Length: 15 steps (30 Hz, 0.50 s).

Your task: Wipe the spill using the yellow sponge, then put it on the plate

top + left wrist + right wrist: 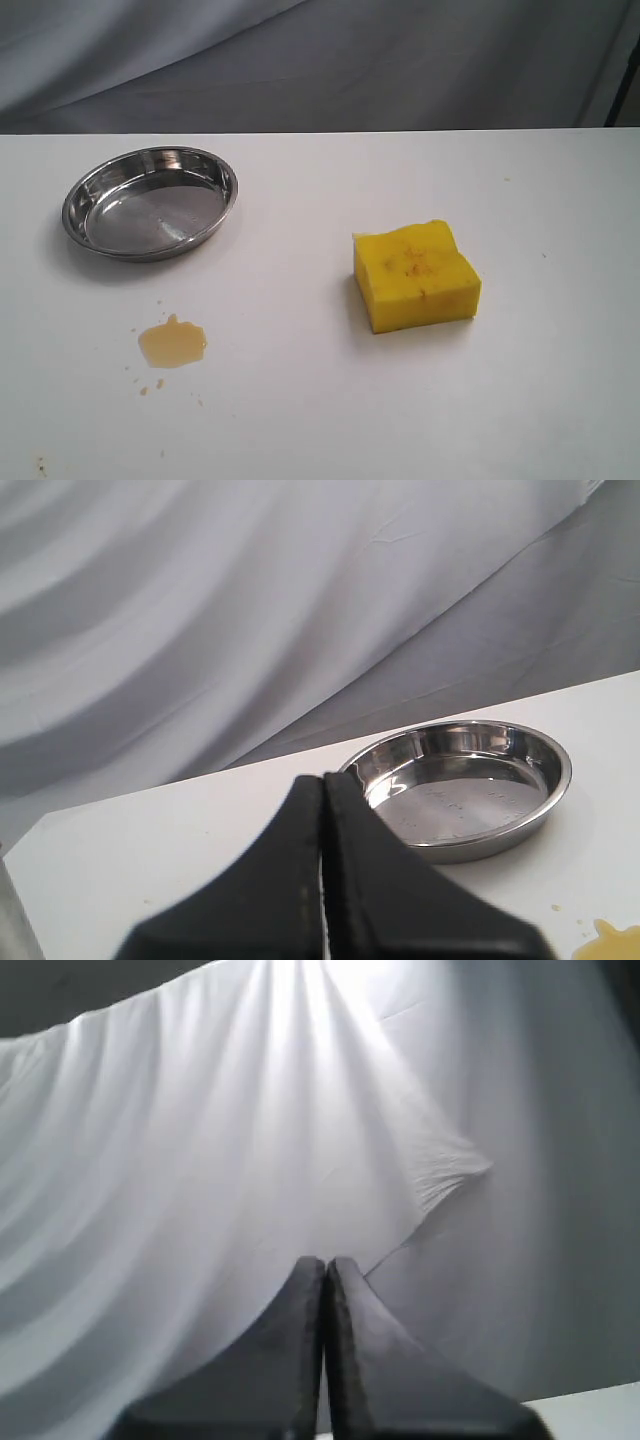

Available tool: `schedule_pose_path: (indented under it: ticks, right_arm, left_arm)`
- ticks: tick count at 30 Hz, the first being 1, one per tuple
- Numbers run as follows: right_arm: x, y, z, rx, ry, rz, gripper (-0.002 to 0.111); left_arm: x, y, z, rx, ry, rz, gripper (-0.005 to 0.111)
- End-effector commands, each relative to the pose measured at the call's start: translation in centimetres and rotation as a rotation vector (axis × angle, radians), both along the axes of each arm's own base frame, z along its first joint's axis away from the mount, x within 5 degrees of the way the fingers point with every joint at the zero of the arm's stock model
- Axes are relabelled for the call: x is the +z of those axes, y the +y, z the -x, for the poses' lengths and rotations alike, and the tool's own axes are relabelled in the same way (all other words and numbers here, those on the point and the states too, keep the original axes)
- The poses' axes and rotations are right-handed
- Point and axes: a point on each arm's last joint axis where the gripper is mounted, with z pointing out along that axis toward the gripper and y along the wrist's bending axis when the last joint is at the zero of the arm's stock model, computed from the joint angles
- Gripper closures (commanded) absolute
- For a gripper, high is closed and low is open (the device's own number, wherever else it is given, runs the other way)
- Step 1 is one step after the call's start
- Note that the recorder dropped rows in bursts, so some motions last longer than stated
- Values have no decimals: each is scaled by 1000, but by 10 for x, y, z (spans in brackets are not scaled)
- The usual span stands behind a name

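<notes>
Left hand [323, 778], closed and empty, faces plate [470, 802].

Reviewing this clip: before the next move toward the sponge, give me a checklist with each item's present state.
1. Yellow sponge free to grasp: ok. It lies alone on the table with nothing on it.
2. Spill located: ok. It is an amber puddle near the plate, not yet wiped.
3. Plate ready to receive the sponge: ok. Nothing is in it.
4. Jaws open for a grasp: not ok. The left gripper and right gripper are both shut and hold nothing.
5. Arm position relative to the sponge: cannot tell. Neither arm shows in the exterior view.
</notes>
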Motion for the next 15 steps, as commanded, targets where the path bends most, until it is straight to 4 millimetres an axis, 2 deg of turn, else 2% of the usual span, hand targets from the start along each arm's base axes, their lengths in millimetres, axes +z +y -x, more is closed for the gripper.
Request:
schedule_pose_path:
  ticks: [1,4,6,9,11,15]
  right_arm:
    - [27,26,-38,220,109,196,108]
    - [39,45,-80,317,234,280,108]
    - [39,63,-111,382,317,344,108]
    - [26,90,-158,411,451,446,108]
    - [15,105,-182,392,512,529,108]
    - [-14,131,-219,419,607,592,108]
  left_arm:
    - [0,0,0,-3,-7,8,107]
    - [0,0,0,-3,-7,8,107]
    - [0,0,0,-3,-7,8,107]
    - [0,0,0,-3,-7,8,107]
    - [0,0,0,-3,-7,8,107]
    - [0,0,0,-3,-7,8,107]
